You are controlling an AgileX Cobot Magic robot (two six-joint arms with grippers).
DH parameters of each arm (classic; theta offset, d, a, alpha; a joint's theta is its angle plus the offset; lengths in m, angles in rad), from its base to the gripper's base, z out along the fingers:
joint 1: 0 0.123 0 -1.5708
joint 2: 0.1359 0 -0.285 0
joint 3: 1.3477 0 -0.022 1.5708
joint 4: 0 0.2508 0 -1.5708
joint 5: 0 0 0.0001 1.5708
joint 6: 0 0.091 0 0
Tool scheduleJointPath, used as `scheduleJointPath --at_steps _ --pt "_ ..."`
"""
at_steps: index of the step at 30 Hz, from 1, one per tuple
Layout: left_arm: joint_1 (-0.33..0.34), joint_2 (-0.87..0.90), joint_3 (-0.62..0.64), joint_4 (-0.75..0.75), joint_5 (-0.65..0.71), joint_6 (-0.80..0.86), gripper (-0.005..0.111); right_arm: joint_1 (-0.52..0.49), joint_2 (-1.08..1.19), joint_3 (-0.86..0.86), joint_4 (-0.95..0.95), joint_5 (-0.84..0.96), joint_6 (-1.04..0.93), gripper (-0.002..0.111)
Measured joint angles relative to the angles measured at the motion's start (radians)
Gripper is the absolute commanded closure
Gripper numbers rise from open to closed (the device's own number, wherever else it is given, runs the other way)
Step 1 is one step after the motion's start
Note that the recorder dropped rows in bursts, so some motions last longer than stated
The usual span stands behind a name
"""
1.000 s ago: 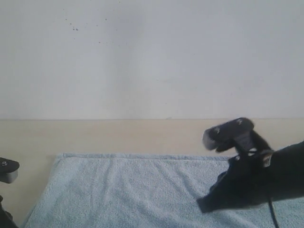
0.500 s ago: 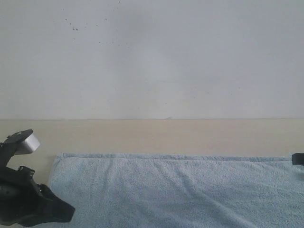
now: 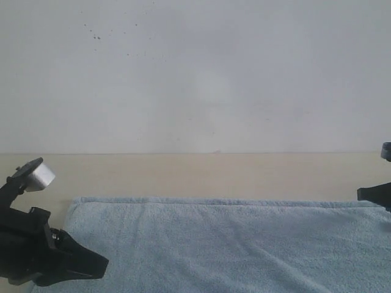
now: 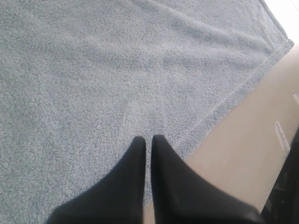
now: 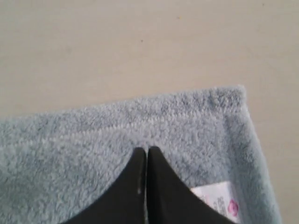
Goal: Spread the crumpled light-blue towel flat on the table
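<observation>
Sweeping low, my right gripper point(image 5: 146, 151), jaws closed and empty, could rumple the towel point(image 3: 232, 244) near the table's point(image 3: 183, 174) side edge.

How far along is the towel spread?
Mostly done: the towel lies flat on the table, far hem straight, with only shallow creases. In hand: nothing visibly gripped. The left claw is shut over the cloth near a side hem, the right claw shut near a corner with a label. Left: perhaps smoothing those creases; the near edge is out of view.
</observation>
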Motion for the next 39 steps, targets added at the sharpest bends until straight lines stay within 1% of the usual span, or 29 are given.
scheduleJointPath --at_steps 10,25,32,37,39 --pt "0.000 0.000 0.000 0.000 0.004 0.004 0.103 0.000 0.084 -0.027 0.000 -0.068 -0.009 0.109" --pt "0.000 0.000 0.000 -0.003 0.006 0.004 0.103 -0.002 0.114 -0.028 0.000 -0.164 -0.060 0.109" --pt "0.000 0.000 0.000 -0.003 0.066 0.008 0.103 -0.043 0.146 -0.030 -0.002 -0.221 -0.072 0.109" --pt "0.000 0.000 0.000 -0.003 0.062 0.022 0.103 -0.077 0.146 -0.030 -0.002 -0.222 -0.067 0.109" --pt "0.000 0.000 0.000 -0.004 0.036 0.022 0.103 -0.084 0.146 -0.030 -0.002 -0.222 -0.065 0.109"
